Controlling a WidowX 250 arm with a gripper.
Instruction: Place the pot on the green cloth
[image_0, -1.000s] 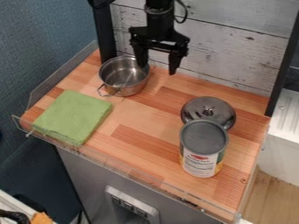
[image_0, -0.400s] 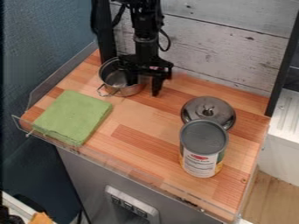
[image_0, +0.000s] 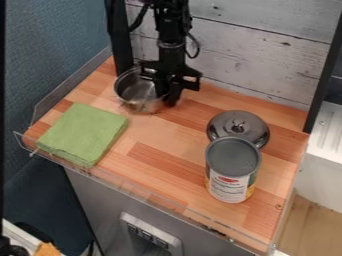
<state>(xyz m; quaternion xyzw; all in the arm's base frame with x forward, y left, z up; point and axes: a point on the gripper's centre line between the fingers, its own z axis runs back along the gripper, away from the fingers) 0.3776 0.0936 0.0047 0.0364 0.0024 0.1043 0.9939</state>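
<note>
My gripper (image_0: 167, 98) hangs at the right side of the steel pot (image_0: 135, 90), near the back left of the counter. Its two fingers have closed together over the pot's right wall, one inside the rim and one outside. The pot stands upright on the wood. In front and to the left of it, the green cloth (image_0: 83, 134) lies flat, apart from the pot.
A metal lid (image_0: 238, 126) lies at the right, behind a tall can (image_0: 231, 170) with a grey top. The wooden counter (image_0: 150, 145) has a clear low guard along its left and front edges. A white plank wall stands behind.
My gripper has come down from above the pot to its right wall, and its fingers have shut on it. The pot has turned a little, with its front handle shifted.
</note>
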